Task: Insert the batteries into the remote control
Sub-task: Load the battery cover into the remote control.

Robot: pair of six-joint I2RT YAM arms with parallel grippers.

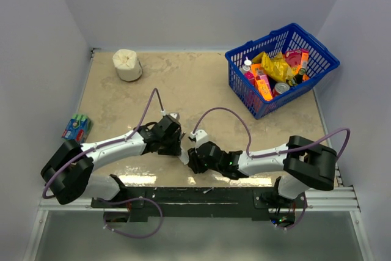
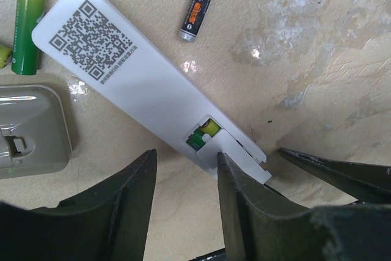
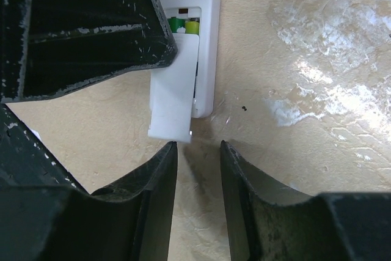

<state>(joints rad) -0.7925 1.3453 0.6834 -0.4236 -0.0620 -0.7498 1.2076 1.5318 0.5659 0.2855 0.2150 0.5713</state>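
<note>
The white remote control lies diagonally on the table with its QR-code back up. Green batteries sit in its compartment, and the white back cover rests askew over the opening, sticking out past the end. My left gripper is open over bare table, and its right finger touches the cover end. My right gripper is open just short of the cover's edge, with nothing between its fingers. A loose green battery and a dark one lie beside the remote. In the top view both grippers meet over it.
A beige plastic case lies left of the remote. A blue basket full of packets stands at the back right. A white roll sits at the back left. A wrapped green battery pack lies on the table at its left edge.
</note>
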